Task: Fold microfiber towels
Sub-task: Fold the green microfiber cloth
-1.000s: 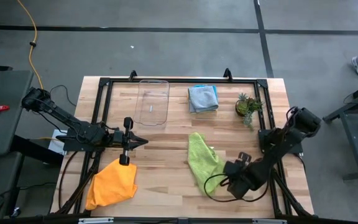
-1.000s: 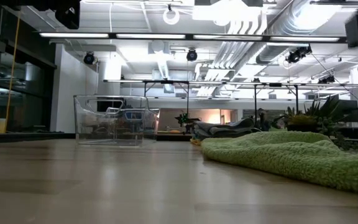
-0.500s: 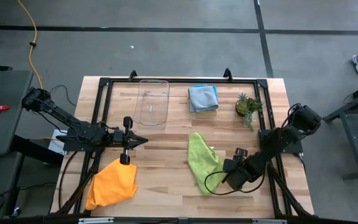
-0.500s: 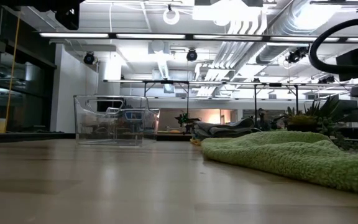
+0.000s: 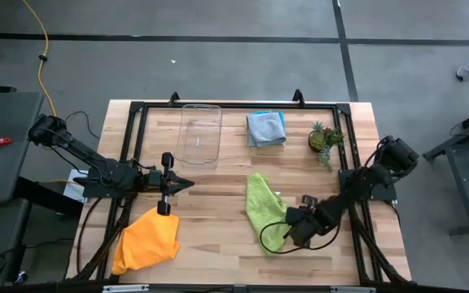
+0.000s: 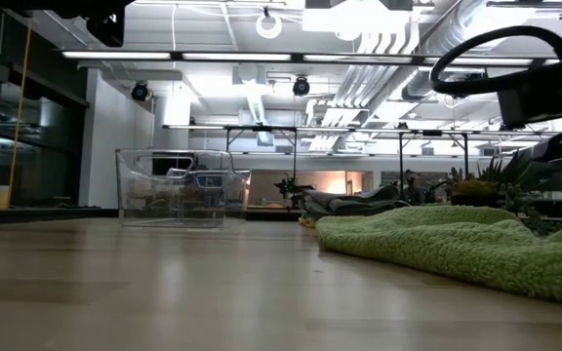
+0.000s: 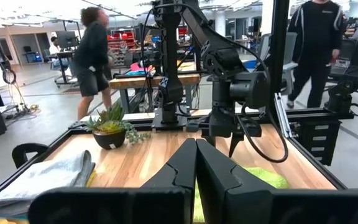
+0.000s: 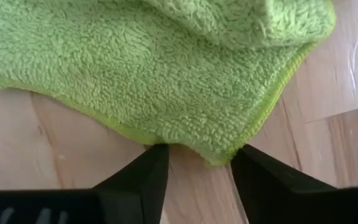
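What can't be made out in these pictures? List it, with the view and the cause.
- Yellow cloth: only an edge shows under the folded grey-blue microfiber towel in the high view, so its shape is hidden.
- Orange microfiber towel: absent from the low view except a sliver at the frame edge.
- Lime green microfiber towel: cut off by the right wrist view's edges; the open right pincer straddles its corner, contact unclear.
- Left pincer: shut, blocking the table beyond.

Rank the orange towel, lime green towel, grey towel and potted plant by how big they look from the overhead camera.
1. orange towel
2. lime green towel, close to the orange one, so those two are unsure
3. grey towel
4. potted plant
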`<state>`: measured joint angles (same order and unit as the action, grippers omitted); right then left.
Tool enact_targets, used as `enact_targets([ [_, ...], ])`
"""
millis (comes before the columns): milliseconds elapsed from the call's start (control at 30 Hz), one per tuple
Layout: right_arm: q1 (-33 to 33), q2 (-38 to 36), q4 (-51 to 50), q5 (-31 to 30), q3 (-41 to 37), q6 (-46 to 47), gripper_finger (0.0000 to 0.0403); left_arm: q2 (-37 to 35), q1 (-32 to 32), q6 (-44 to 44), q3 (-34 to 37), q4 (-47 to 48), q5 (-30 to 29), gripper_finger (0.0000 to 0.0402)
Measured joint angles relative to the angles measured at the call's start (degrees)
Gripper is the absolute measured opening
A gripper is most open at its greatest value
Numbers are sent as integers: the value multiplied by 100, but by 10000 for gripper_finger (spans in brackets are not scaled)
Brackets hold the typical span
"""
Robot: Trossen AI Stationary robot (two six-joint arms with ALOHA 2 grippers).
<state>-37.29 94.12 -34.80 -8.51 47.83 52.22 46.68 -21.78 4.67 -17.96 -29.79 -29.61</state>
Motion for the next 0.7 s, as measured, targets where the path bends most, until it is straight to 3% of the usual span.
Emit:
enact_targets([
  [100,21,-3,-89,24,2,-121,127,-1,0,2,0,-1,0,0],
  [300,21,2,-916,58,224,-329,11,-2,0,1,0,-3,1,0],
  [500,84,-66,-2114,-556,1293,-771,5,0,0,0,0,-24,1,0],
  [700,366,-241,-1864,-2101,2402,-1939,2,0,0,-8,0,-56,2,0],
])
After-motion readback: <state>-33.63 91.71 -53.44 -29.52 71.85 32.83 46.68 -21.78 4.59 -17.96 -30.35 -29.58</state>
